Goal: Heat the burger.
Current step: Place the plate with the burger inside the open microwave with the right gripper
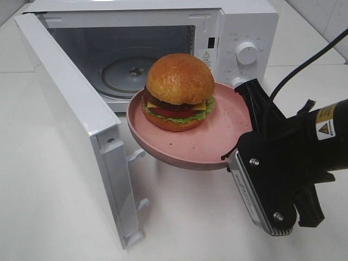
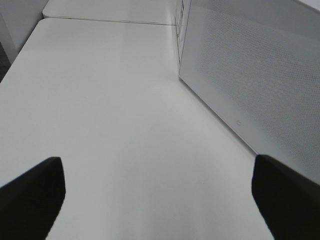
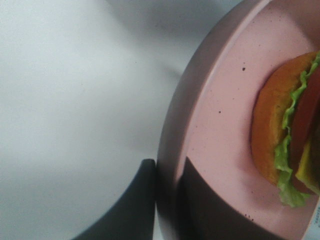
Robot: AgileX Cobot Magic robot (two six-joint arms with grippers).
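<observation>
One burger (image 1: 178, 92) sits on a pink plate (image 1: 185, 156) in the high view; we see the plate held above the white table (image 1: 65, 217), just in front of the open microwave (image 1: 244, 22), whose door (image 1: 60, 103) swings out to the left; the right gripper (image 1: 251, 100) is clamped on the plate's right rim; the glass turntable (image 1: 128, 70) lies inside, behind the burger.

From the left wrist we see the left gripper (image 2: 160, 200) spread wide, holding nothing, its fingers (image 2: 30, 195) over the table (image 2: 100, 110) beside the door's dotted panel (image 2: 260, 75).

From the right wrist we see the right gripper (image 3: 167, 200) pinching the plate's rim (image 3: 200, 100), one finger outside, one inside; the burger (image 3: 272, 135) rests further in on the plate, apart from the fingers.
</observation>
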